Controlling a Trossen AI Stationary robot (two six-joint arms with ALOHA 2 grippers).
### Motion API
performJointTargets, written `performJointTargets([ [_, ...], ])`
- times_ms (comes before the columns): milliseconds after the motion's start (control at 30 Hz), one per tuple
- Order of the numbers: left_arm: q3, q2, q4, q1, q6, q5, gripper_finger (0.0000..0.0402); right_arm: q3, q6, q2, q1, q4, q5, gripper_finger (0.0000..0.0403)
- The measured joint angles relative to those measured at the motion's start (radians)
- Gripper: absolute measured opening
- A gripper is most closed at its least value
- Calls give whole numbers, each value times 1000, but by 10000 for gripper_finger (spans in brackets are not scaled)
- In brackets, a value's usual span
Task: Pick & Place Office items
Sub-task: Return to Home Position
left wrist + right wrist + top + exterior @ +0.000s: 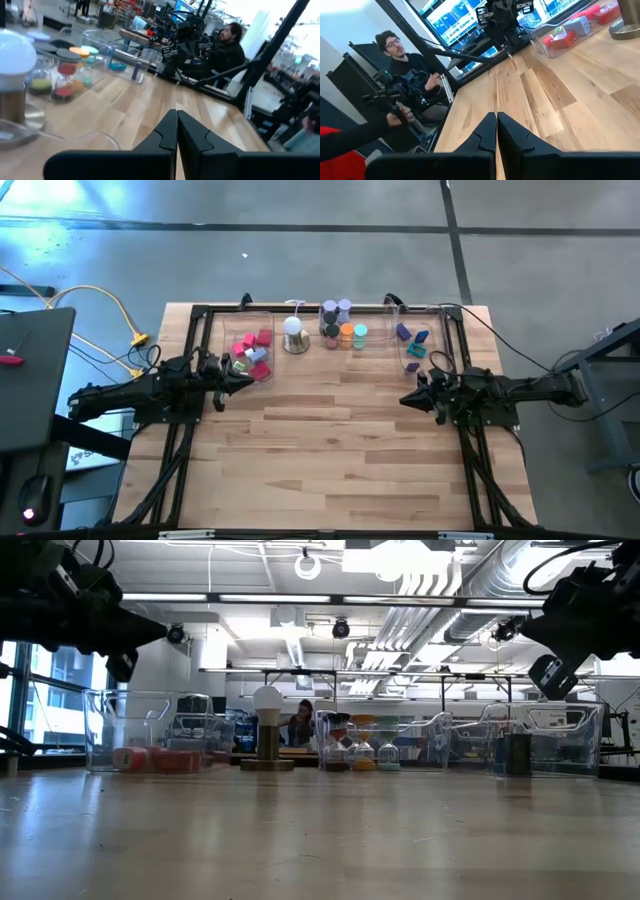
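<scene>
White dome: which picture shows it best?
The low view: the white dome stands whole on its metal base, side on. The high view shows it from above. The left wrist view cuts it off; the right wrist view catches just its base.

Table (pixel 330 465): wooden, black frame.
Left tray (pixel 222 335): red and pink blocks (pixel 252 350).
Middle: white dome (pixel 293 328), sand timers (pixel 341 325) just beside.
Right tray (pixel 432 320): blue and purple blocks (pixel 412 343).
Left gripper (pixel 248 380): beside left tray.
Right gripper (pixel 404 400): near right tray.

Bright ceiling lights (pixel 430 580) glow overhead, glare washes the floor (pixel 50 230), and shadows on the table (pixel 340 470) are soft.
</scene>
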Motion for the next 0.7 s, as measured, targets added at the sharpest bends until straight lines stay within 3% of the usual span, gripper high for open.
performJointTargets([
  [167,0,0,4,0,95,0,1,0,0,6,0,0,0,3],
  [700,0,0,27,0,88,3,1,-1,0,6,0,0,0,3],
])
